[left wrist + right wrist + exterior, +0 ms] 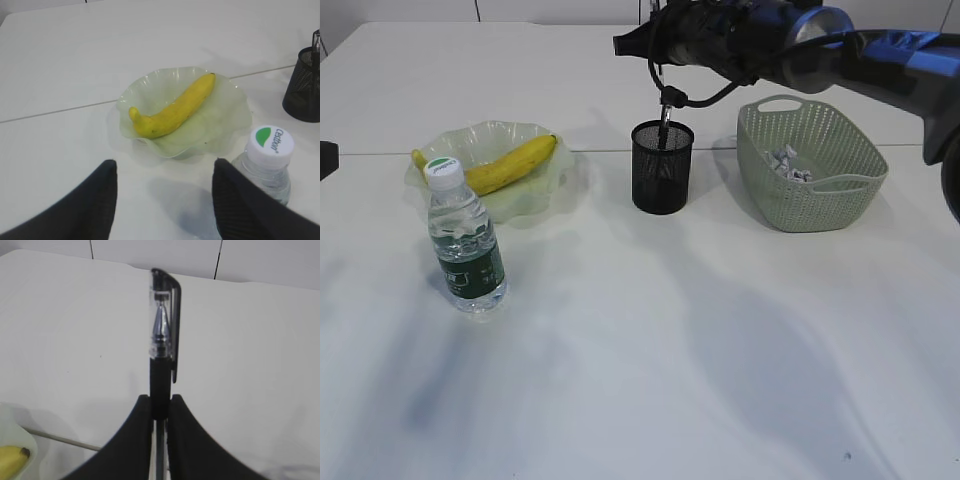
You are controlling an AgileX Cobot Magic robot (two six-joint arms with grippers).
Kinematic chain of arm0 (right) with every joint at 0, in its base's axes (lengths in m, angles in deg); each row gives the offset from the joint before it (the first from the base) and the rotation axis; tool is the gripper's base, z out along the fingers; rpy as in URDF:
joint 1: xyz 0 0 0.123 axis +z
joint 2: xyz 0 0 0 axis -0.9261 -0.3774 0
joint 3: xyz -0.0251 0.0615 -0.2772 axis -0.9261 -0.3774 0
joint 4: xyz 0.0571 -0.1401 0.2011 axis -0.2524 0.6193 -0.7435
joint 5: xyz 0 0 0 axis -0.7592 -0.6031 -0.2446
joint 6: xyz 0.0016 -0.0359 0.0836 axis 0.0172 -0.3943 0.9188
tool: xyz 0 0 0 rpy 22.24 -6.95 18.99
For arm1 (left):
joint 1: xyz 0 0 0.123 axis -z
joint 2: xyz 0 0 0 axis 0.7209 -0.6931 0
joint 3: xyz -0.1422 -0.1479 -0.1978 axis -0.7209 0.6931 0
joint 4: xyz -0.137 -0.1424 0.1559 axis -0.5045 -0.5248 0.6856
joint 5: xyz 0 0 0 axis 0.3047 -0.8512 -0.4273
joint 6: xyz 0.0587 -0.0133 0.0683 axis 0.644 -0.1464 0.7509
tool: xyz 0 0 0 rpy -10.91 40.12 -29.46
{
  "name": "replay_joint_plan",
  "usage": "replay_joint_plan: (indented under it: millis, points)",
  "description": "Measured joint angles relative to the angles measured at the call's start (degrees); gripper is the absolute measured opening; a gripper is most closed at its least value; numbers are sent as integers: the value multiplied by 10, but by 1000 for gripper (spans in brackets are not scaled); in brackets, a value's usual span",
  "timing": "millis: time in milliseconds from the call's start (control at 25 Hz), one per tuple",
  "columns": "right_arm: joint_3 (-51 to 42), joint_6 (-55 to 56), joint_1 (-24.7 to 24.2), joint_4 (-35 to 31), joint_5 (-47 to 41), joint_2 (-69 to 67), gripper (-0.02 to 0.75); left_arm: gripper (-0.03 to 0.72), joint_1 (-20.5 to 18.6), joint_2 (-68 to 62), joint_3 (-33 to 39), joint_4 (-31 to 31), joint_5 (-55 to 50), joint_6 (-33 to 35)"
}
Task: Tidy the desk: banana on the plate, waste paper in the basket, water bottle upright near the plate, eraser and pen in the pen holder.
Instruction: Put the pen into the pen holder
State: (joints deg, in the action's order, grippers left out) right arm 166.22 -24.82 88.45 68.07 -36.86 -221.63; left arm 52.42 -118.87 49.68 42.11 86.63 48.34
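The right gripper [159, 412] is clamped tight on the pen [162, 340], which hangs from the arm with its lower end at the mouth of the holder [662, 167] — if the jaws part while the pen is tilted or off-centre, it may catch the mesh rim, tip out and roll across the table [650, 360], or nudge the light holder over. The basket [810, 175] stands just right of the holder with crumpled paper [790, 163] inside, close enough that a wide swing of the arm on the way out could clip its rim. The plate [225, 107] sits well left of the holder with the banana [172, 107] lying in it, and the bottle [465, 240] stands upright just in front of it — all out of the pen's path. The eraser is not visible; it may be inside the holder, but I cannot tell. The left gripper [165, 200] is wide open and empty, near the bottle and plate.
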Motion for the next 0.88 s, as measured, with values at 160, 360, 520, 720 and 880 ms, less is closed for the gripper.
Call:
replay_joint_plan:
  millis: [160,360,520,720,880]
  points:
    - [0,0,0,17,5,-1,44,430,0,0,0,0,0,0]
    - [0,0,0,47,22,-1,44,430,0,0,0,1,-2,0]
    - [0,0,0,54,25,-1,44,430,0,0,0,1,-3,0]
    - [-13,0,-1,57,42,-2,43,430,0,0,0,1,-3,0]
    - [-38,0,-2,57,58,-4,43,430,0,0,0,1,-3,0]
